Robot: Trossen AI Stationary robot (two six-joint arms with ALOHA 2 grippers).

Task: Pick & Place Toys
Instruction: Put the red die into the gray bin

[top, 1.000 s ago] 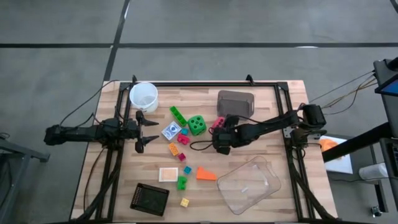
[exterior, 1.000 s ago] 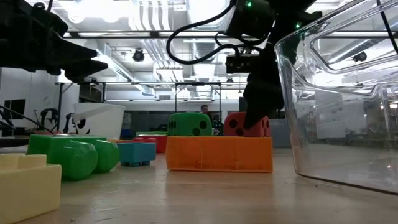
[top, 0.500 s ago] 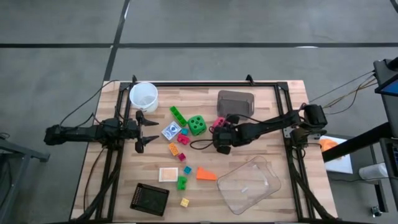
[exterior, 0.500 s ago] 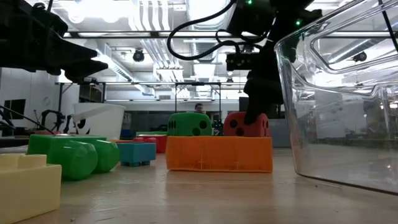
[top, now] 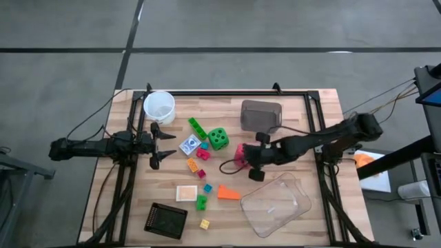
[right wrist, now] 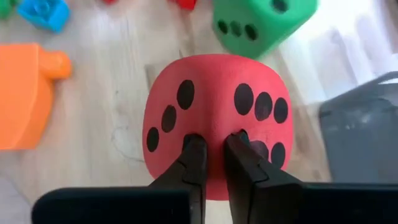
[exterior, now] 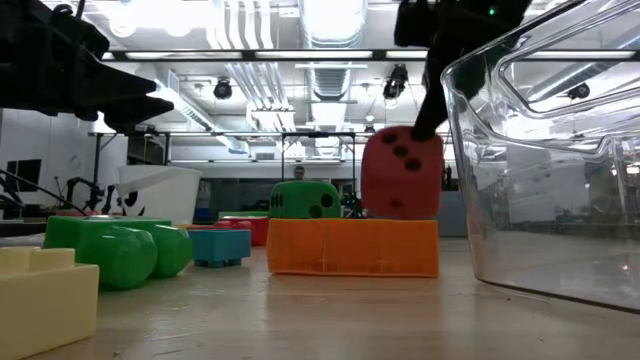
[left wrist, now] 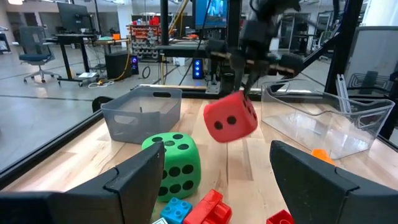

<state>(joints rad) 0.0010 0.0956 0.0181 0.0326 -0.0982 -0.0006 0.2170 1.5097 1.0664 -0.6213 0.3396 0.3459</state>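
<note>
The pink-red dotted die (top: 241,152) hangs above the table's middle with my right gripper (top: 249,157) shut on it; the low view shows the die (exterior: 402,172) clear above the orange wedge (exterior: 352,248). The green die (top: 218,138) rests on the table just to its far left. Small bricks lie scattered left of it: green (top: 197,127), red (top: 202,153), orange (top: 192,164), yellow (top: 204,224). My left gripper (top: 154,143) waits open and level at the table's left side. My right gripper pinches a small fold of the die's soft body (right wrist: 213,144) between its two nearly closed fingertips (right wrist: 194,152), at an upper edge of the die. The fingers come slanting down from the table's right. The die hangs tilted below them, lifted clear of the table.
A clear plastic tray (top: 275,204) lies near the front right, just beside the held die. A grey bin (top: 261,114) stands at the far right, a white cup (top: 159,107) at the far left, and a black open tray (top: 166,220) at the near left.
My right gripper has shut on the pink-red die and risen, drawing back a little toward the table's near and right edges. The die, which stood on the table beside the green die, now hangs tilted and clear of the wood.
</note>
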